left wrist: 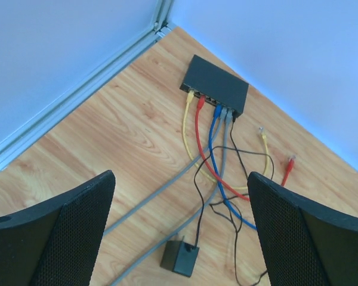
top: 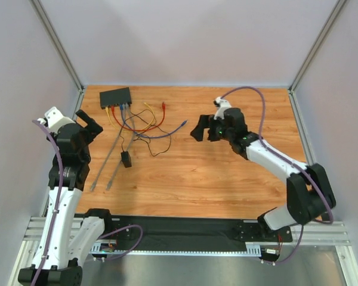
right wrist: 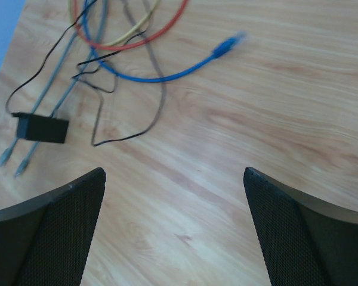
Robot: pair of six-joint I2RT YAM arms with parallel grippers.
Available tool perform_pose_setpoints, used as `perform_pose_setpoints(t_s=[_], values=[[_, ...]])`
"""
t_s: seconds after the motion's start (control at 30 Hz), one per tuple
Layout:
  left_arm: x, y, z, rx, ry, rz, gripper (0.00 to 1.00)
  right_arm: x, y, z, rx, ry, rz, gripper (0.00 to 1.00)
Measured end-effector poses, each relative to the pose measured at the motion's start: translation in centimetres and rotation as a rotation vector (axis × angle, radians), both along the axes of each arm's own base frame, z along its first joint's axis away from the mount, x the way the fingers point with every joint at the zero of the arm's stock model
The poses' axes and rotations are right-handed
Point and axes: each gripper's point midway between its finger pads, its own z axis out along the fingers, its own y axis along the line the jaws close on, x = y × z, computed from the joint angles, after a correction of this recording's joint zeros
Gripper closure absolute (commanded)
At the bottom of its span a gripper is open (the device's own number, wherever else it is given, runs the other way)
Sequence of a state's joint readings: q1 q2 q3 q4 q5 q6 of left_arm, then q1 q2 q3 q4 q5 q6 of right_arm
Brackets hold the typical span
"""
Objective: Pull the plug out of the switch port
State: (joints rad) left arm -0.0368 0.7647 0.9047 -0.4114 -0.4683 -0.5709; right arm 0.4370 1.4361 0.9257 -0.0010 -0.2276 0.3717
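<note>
The black switch [top: 116, 96] lies flat at the table's far left, ports facing the near side. In the left wrist view the switch [left wrist: 216, 90] holds a yellow plug [left wrist: 190, 93], a red plug [left wrist: 200, 100], a blue plug [left wrist: 216, 109], two grey plugs [left wrist: 227, 113] and a thin black wire. My left gripper [top: 90, 123] is open and empty, raised left of and nearer than the switch; it also shows in its own view [left wrist: 180, 176]. My right gripper [top: 204, 126] is open and empty over mid-table, and in its own view [right wrist: 174, 173] hangs above bare wood.
A small black adapter block [top: 126, 159] on a thin wire lies nearer than the switch. Loose cable ends lie right of the switch: yellow [top: 146, 105], red [top: 163, 105], blue [top: 184, 123]. Two grey cables [top: 101, 179] run toward the near left. Walls close the table's sides.
</note>
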Motion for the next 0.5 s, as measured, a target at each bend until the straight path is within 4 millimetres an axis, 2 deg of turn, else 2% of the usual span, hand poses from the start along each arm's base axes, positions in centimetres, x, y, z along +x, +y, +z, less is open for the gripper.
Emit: perform_pose_setpoints(t_s=[0.07, 0.23, 0.37, 0.5], values=[[-0.6, -0.2, 0.4, 0.001, 0.011, -0.016, 0.00, -0.1, 3.6, -0.6, 0.018, 0.044, 0.098, 0.00], [-1.8, -0.4, -1.1, 0.001, 0.088, -0.031, 0.00, 1.5, 10.7, -1.2, 0.057, 0.079, 0.232, 0.06], [-2.0, -0.6, -2.1, -0.003, 0.126, -0.041, 0.01, 3.6, 16.0, -1.2, 0.082, 0.076, 0.293, 0.09], [-1.8, -0.6, -2.6, 0.003, 0.147, -0.047, 0.03, 5.6, 21.2, -1.4, 0.102, 0.060, 0.329, 0.17]])
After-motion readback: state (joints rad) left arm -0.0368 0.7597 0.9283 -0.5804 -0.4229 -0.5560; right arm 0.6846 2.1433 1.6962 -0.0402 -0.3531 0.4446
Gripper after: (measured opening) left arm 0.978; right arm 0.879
